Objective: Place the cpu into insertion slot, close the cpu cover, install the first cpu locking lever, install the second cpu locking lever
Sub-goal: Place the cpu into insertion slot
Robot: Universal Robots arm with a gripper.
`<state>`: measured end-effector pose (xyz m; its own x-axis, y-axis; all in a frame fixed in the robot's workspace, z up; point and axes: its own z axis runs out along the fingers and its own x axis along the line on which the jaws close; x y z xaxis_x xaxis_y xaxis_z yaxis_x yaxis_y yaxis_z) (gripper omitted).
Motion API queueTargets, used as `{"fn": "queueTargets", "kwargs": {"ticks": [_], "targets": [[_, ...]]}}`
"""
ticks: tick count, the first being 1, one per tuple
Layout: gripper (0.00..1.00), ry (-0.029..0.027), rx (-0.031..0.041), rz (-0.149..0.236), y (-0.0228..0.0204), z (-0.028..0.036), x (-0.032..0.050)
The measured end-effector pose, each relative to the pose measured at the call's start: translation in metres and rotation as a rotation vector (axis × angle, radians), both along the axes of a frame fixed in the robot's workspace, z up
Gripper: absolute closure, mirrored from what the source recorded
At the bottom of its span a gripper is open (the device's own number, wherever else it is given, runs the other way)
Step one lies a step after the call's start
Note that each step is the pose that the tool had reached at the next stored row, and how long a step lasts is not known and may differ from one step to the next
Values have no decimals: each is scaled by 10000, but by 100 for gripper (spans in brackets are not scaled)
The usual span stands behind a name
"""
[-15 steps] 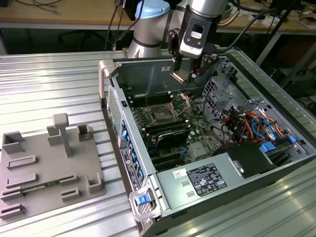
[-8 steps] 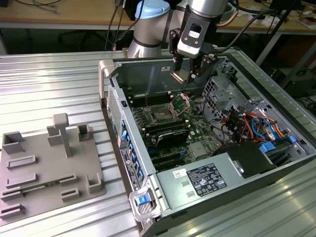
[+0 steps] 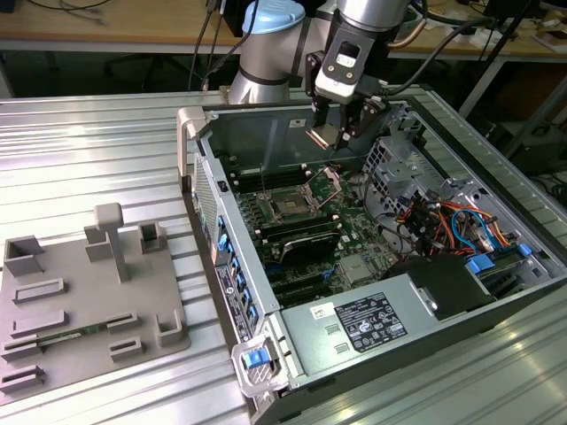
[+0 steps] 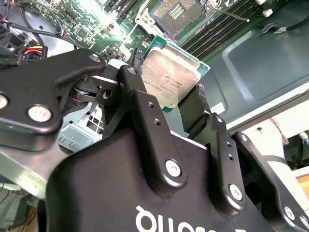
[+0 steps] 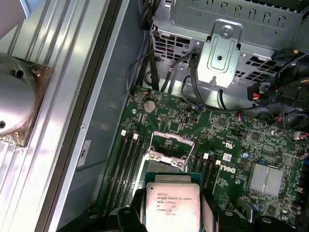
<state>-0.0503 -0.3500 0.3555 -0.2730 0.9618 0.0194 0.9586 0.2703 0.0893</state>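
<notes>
My gripper hangs over the open computer case, shut on the cpu, a flat square chip with a silvery-tan face. The black fingers clamp two opposite edges of the cpu. The insertion slot lies on the green motherboard below the gripper, well apart from it, with its dark centre bare. The cpu cover stands raised at the socket's far side. In the first wrist view the cpu overlaps the socket, with the open cover just beyond it.
Long black memory slots flank the socket. A metal drive cage, bundled cables and a power supply fill the case at the exterior view's right. A grey fixture tray lies on the ribbed metal table outside the case.
</notes>
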Motion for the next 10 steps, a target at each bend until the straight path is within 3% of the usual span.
{"fn": "queueTargets", "kwargs": {"ticks": [10], "targets": [[45,0,-1,-247,0,0,0]]}}
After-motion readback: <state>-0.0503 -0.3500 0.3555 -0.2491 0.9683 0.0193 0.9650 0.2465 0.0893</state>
